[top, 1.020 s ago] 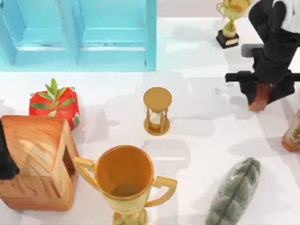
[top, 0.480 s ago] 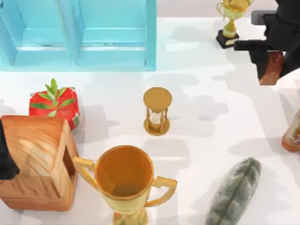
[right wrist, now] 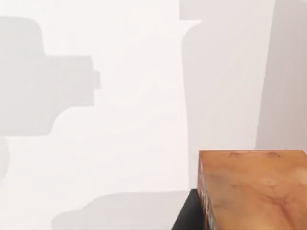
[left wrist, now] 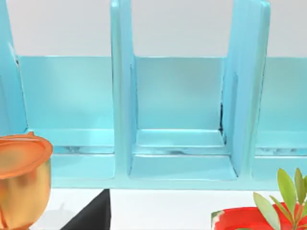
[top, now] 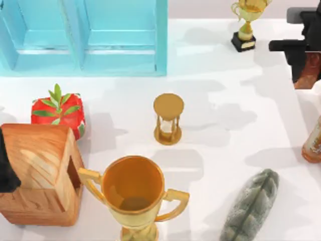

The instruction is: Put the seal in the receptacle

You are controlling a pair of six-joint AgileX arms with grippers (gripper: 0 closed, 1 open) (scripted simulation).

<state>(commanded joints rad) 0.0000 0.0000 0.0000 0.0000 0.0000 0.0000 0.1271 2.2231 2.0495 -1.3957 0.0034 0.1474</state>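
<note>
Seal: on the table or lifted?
Lifted. The seal hangs in the right gripper near the table's right edge; its shadow falls apart, below.

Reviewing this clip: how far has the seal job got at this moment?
Done: the right gripper has the seal clamped and off the table, at the top view's far right edge near the small trophy. In hand: carrying it; the right wrist view shows the block above bare white table. Left: moving it off to the right, out of the top view, and releasing it. The left arm sits parked by the wooden house.
</note>
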